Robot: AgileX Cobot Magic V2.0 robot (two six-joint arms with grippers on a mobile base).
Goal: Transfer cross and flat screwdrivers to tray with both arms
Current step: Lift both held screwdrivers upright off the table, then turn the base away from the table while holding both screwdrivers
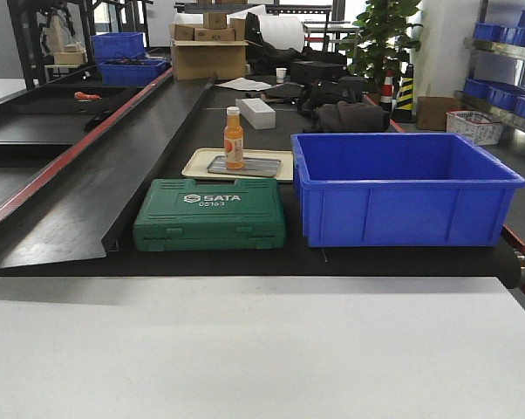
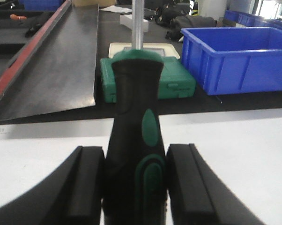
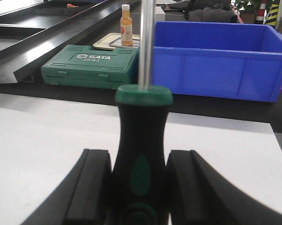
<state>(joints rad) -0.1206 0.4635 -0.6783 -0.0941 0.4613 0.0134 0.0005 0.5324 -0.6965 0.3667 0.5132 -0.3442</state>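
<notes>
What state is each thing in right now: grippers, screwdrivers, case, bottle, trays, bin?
left gripper: shut on left screwdriver
right gripper: shut on right screwdriver
green tool case: closed, lying flat
orange bottle: upright, capped, standing on grey tray
grey tray: on cream tray, no screwdrivers in it
blue bin: open-topped, floor hidden

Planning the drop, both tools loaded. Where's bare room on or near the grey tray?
Grey tray: bare strip right of the orange bottle, toward the blue bin. Its left part is crowded by the bottle; the green case walls off the near side. The white table in front is bare.
</notes>
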